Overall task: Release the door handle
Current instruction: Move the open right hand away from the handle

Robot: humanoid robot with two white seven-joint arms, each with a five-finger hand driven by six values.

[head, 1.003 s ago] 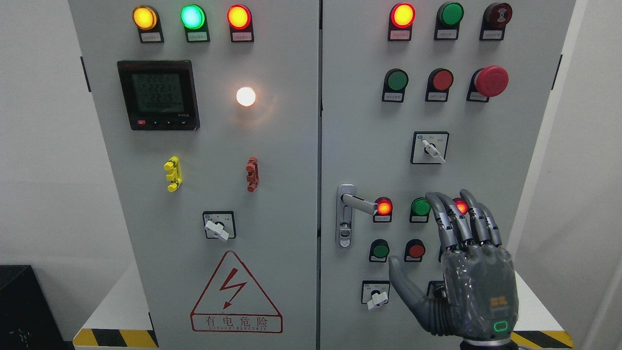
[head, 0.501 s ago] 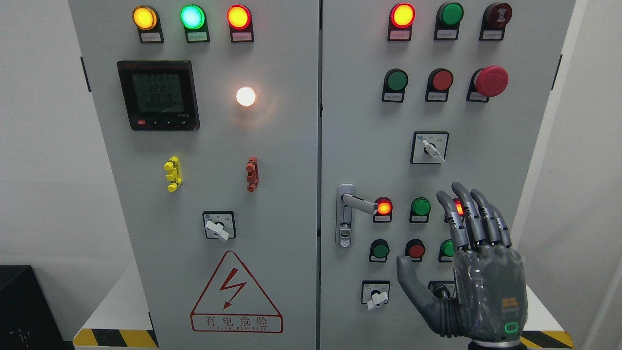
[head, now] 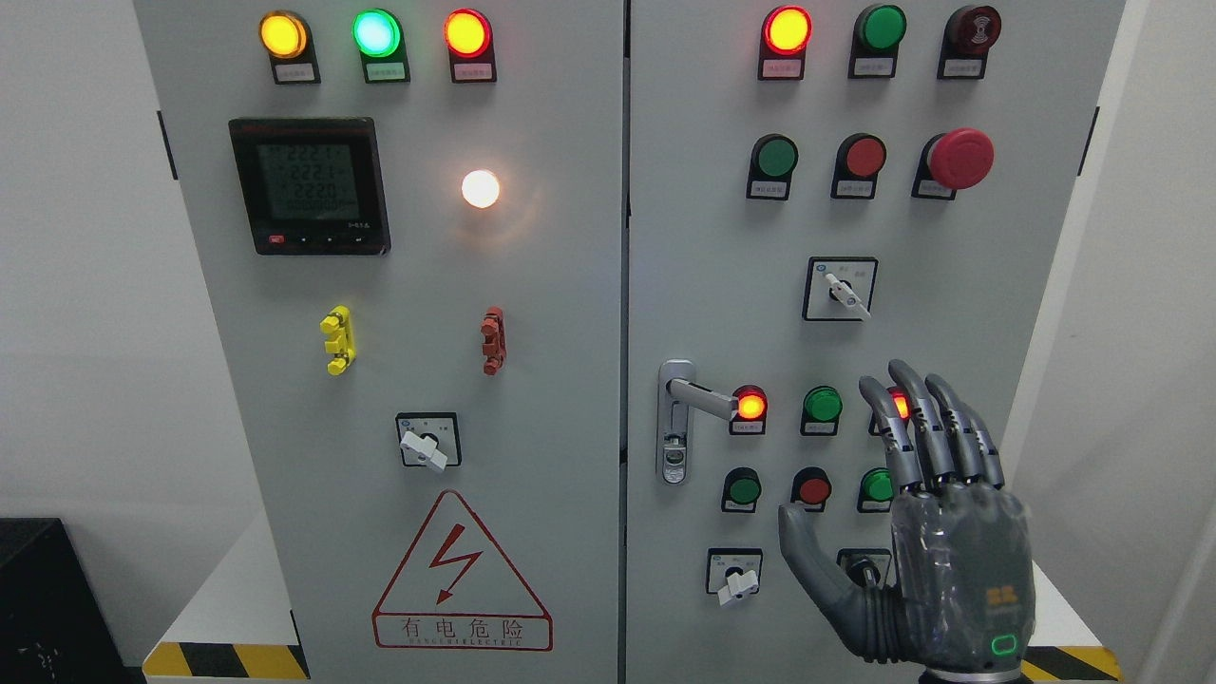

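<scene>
The silver door handle (head: 698,396) sits on the left edge of the right cabinet door (head: 703,237), its lever pointing right toward a lit red lamp (head: 750,406). Nothing touches the handle. My right hand (head: 917,513) is raised at the lower right, well to the right of the handle, with its fingers (head: 926,427) straight and spread and its thumb (head: 807,560) out to the left, holding nothing. The hand covers part of a lit red lamp (head: 901,407) and a selector switch below. My left hand does not show.
Both grey doors are shut. The right door carries lamps, push buttons, a red mushroom stop button (head: 959,158) and selector switches (head: 840,289). The left door (head: 427,285) has a meter (head: 309,185), lamps and a warning triangle (head: 462,579). A yellow-black edge (head: 223,659) runs below.
My right hand has drifted slightly right, away from the handle, uncovering a green button. The fingers stay open. The handle has not moved.
</scene>
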